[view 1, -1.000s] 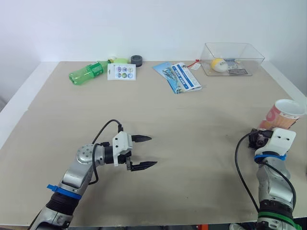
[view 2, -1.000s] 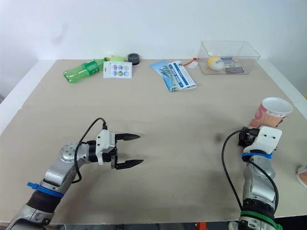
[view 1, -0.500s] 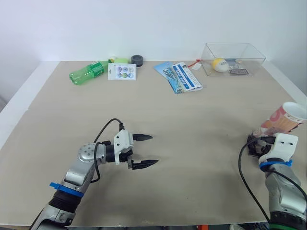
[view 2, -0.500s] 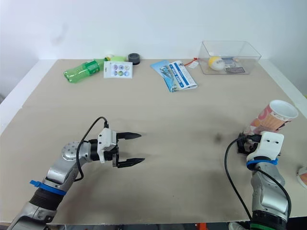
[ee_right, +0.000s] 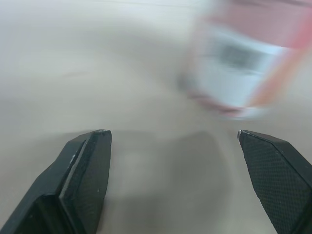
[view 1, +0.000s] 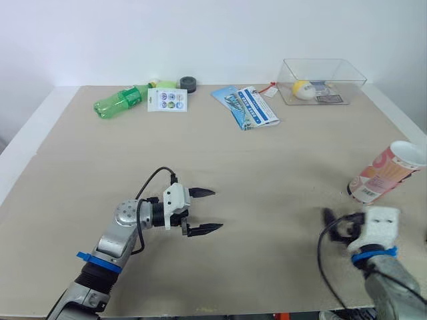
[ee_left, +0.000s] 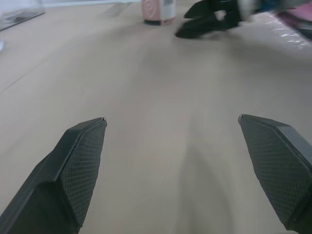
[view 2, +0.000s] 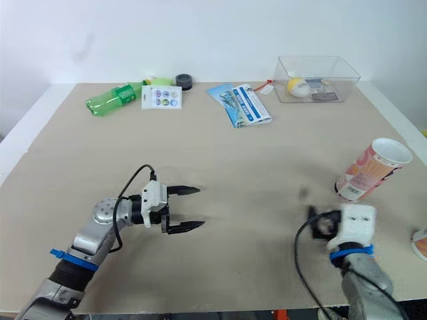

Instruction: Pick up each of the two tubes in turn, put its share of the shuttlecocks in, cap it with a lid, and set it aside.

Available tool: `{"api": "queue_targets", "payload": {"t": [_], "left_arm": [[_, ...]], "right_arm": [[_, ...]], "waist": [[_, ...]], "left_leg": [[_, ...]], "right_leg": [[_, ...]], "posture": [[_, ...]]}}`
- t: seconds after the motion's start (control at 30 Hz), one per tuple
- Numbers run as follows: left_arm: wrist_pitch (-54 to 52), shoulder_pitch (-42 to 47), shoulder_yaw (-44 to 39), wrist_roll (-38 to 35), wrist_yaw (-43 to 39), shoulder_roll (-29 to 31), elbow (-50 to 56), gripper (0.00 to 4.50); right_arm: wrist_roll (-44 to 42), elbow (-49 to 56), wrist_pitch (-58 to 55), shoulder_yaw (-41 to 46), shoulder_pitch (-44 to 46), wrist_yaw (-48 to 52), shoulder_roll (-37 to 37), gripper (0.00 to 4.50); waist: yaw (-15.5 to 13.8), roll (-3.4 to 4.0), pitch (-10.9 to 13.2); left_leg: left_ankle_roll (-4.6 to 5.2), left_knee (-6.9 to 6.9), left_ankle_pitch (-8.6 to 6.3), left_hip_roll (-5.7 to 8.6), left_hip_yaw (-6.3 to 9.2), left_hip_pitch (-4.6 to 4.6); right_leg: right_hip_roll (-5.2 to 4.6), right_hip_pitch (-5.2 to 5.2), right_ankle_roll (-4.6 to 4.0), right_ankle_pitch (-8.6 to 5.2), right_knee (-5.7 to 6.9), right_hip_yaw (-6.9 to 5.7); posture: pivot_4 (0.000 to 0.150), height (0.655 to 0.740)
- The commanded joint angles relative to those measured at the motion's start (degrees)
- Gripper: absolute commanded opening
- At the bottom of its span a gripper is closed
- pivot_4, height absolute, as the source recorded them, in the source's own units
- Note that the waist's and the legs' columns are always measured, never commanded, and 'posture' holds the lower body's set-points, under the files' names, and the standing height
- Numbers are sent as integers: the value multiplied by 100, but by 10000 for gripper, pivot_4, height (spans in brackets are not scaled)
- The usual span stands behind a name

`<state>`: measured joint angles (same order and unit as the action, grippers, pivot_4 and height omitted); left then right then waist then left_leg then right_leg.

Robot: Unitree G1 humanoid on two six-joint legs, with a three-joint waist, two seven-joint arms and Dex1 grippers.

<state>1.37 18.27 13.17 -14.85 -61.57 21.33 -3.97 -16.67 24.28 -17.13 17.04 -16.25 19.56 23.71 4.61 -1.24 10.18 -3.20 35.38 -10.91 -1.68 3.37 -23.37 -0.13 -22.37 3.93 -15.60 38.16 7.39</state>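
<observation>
Left eye view: your left gripper (view 1: 205,211) hovers over the table (view 1: 267,160) at seven o'clock, jaws spread and empty, probably parked clear. The tube (view 1: 385,173) stands at three o'clock (uncapped). Right wrist view: your right gripper (ee_right: 173,132), jaws wide apart, faces it, seemingly to grasp.

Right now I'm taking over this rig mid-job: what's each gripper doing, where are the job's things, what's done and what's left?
Left gripper: open, empty, low over the beige table.
Right gripper: open, empty, apart from the pink and white cardboard tube, which stands near the table's right edge, top open, no lid.
Done: nothing I can confirm.
Left: fill, cap and set aside both tubes.
</observation>
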Motion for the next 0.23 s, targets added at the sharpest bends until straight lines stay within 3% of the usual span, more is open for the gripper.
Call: {"api": "queue_targets", "payload": {"t": [0.03, 0.13, 0.23], "left_arm": [[14, 2, -98, 107, 233, 23, 100, 45000], [-39, -77, -141, 207, 413, 94, 115, 45000], [-23, -176, -183, 237, 499, 173, 149, 45000]], "right_arm": [[-659, -53, 1037, -252, 303, 1702, 344, 44486], [-964, -635, 1385, -590, 825, 3168, 893, 44486], [-988, -1653, 1554, -809, 1695, 3978, 1215, 44486]], "waist": [[3, 2, 2], [-8, -21, 14], [-21, -27, 17]], "left_leg": [[1, 1, 1, 3, -6, 1], [2, 20, 2, 5, -6, 2], [6, 26, 5, 7, -5, 3]], "right_leg": [[-4, 1, -1, 0, 0, 5], [-4, 13, -3, 4, -1, 6], [-6, 18, -2, 9, -3, 5]], "posture": [[1500, 7400], [1500, 7400], [1500, 7400]]}}
